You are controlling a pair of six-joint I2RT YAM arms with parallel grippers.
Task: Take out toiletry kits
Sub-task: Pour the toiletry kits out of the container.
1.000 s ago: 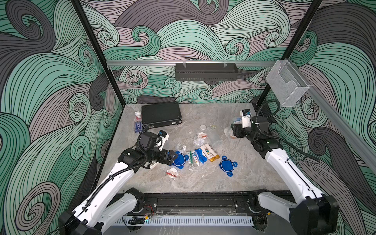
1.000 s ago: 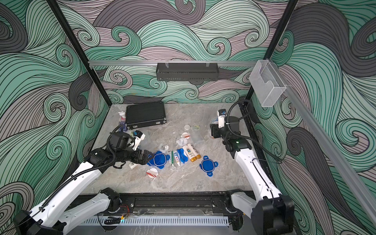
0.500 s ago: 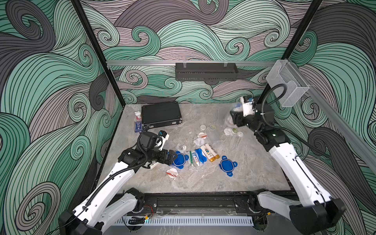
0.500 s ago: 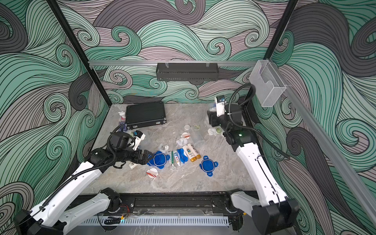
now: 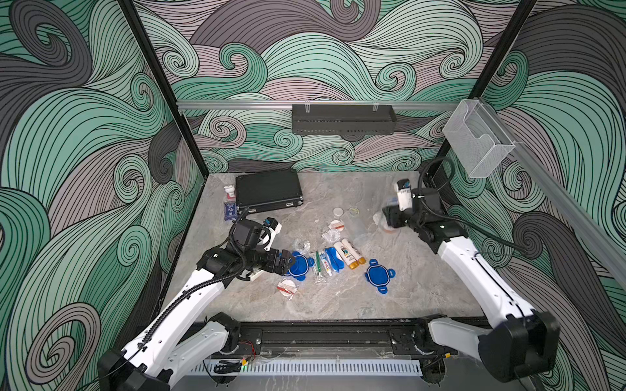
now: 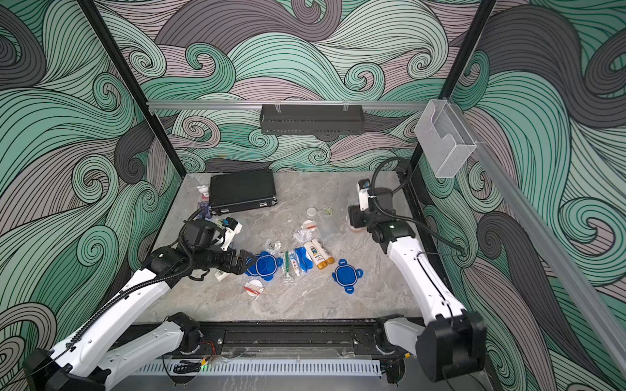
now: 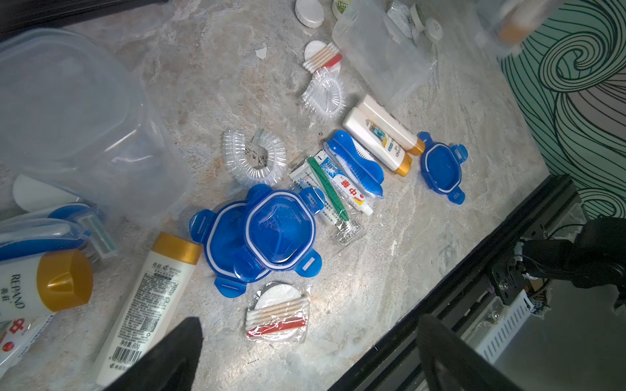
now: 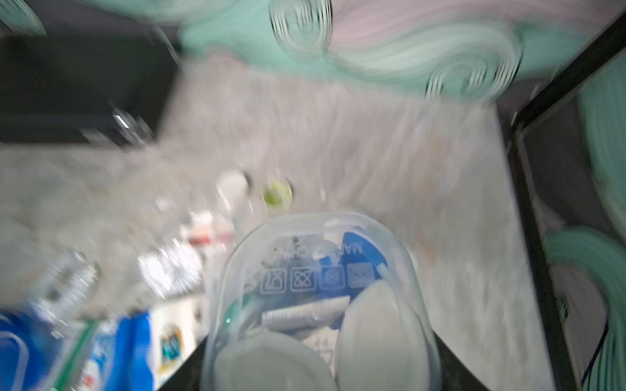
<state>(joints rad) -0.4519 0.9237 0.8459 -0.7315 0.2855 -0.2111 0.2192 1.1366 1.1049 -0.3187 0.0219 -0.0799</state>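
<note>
Right wrist view: right gripper (image 8: 318,372) clasps clear container (image 8: 318,270); left gripper (image 7: 310,333) spread wide

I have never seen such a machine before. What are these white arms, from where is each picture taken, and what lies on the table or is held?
These are two robot arms mounted at the near edge of a table. Two pictures come from two cameras above, side by side; two come from small cameras on the wrists. On the table lie a black case, white bottles, blue lids, a green toothbrush and cotton-swab packets. The right arm's fingers grip a clear tub with toiletries inside; that picture is blurred. The left arm's fingers stand open and empty, near the lids.
</note>
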